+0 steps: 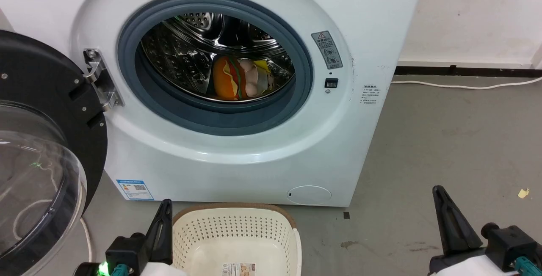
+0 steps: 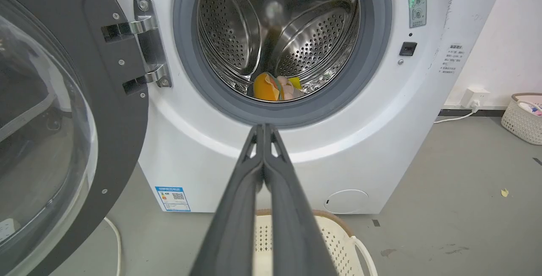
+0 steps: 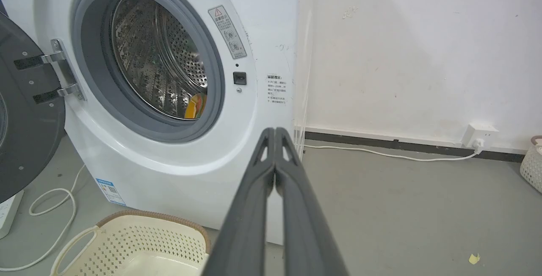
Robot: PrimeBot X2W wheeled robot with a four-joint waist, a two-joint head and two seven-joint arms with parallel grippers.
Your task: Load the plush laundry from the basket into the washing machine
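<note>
Soft orange plush hamburger toy (image 1: 228,79) inside white washing machine (image 1: 237,174), likely graspable anywhere; left end effector (image 2: 263,127), right end effector (image 3: 275,130) closed, empty

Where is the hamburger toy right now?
In the head view, the hamburger toy lies low in the steel drum of the washing machine, just left of the peach-pink doll.

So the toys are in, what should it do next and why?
Probably swing the left hand toward the open door to push it shut: the toys lie in the drum, the basket looks empty, and that hand holds nothing.
</note>
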